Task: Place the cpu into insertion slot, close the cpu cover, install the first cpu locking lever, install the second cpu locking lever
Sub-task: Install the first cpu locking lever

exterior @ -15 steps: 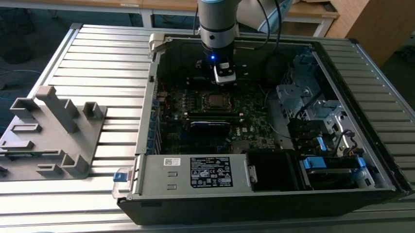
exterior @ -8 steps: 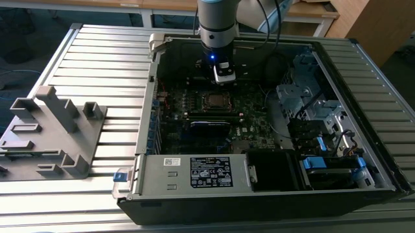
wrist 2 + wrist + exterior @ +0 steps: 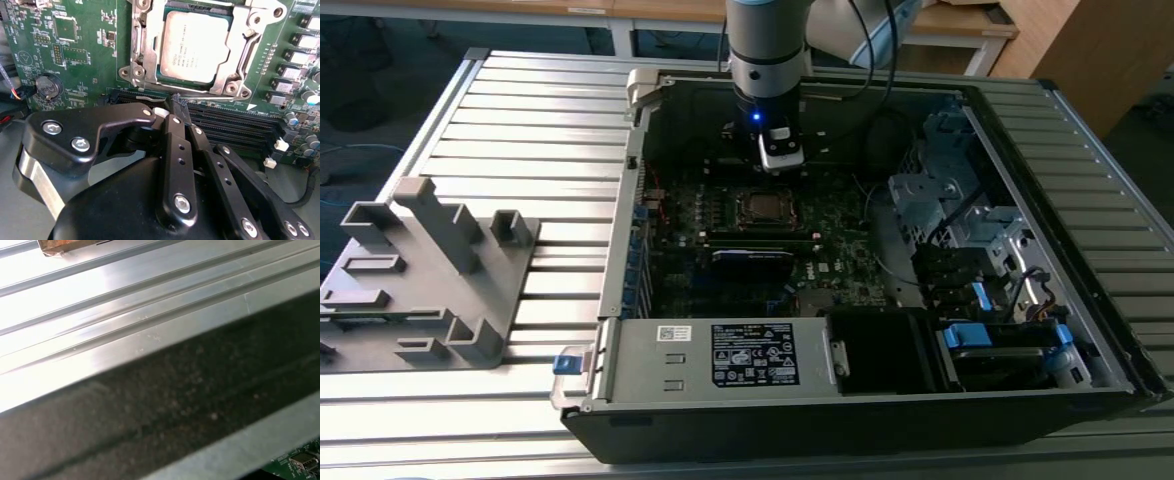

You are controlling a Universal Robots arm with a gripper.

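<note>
The cpu [image 3: 195,47], a silver-grey square chip, lies in the insertion slot [image 3: 761,207] on the green board. The cpu cover [image 3: 144,47], a silver frame, lies flat around the chip, which shows through its window. The locking levers lie flat along the socket's sides. In the second wrist view my gripper [image 3: 181,112] hovers over the long black memory slots [image 3: 235,125] beside the socket, its black fingers [image 3: 172,145] shut with nothing between them. In the exterior view the gripper [image 3: 781,165] hangs inside the open case, just past the socket's far side.
The computer case [image 3: 720,410] lies open on a slatted aluminium table [image 3: 520,110]. A grey plastic fixture [image 3: 427,270] stands at the exterior view's left. Drive bays and cables [image 3: 961,250] fill the case's right side. A coin battery [image 3: 46,86] sits on the board. The case wall [image 3: 165,405] crosses the first wrist view.
</note>
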